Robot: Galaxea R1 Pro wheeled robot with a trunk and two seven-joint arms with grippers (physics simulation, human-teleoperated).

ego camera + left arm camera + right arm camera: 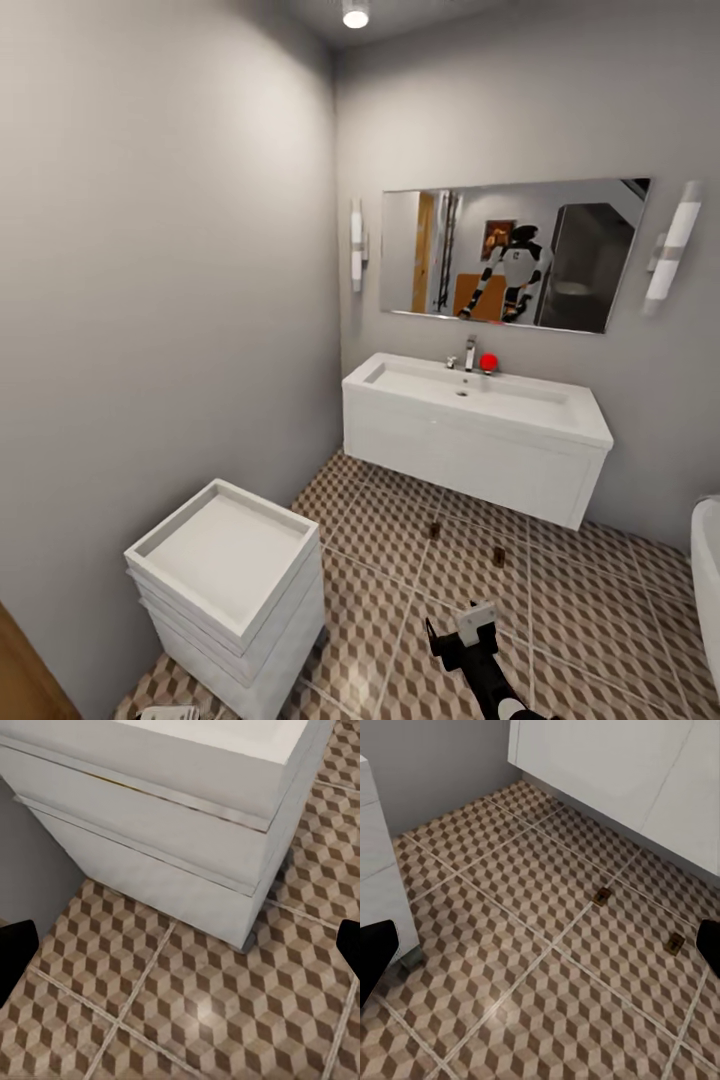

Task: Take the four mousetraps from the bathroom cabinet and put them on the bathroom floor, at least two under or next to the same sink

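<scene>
Two mousetraps (433, 530) (498, 556) lie flat on the cube-patterned bathroom floor (400, 600), just in front of the white vanity carrying the sink (470, 392). In the right wrist view the same mousetraps (601, 895) (677, 941) lie near the vanity (622, 765). My right gripper (455, 635) hovers low over the tiles short of them. It is open (540, 952) with nothing between its fingers. My left gripper (180, 960) is open and empty above the floor, beside a white stacked unit (172, 817). An orange-brown wooden edge (25, 665) crosses the lower left corner; I cannot tell whether it is the cabinet.
The white stacked unit (225, 570) stands against the left wall. A bathtub rim (708, 570) shows at the right edge. A mirror (510, 250) hangs over the sink, and a red object (488, 362) sits by the chrome faucet (469, 352). Open tiles stretch between the unit and the vanity.
</scene>
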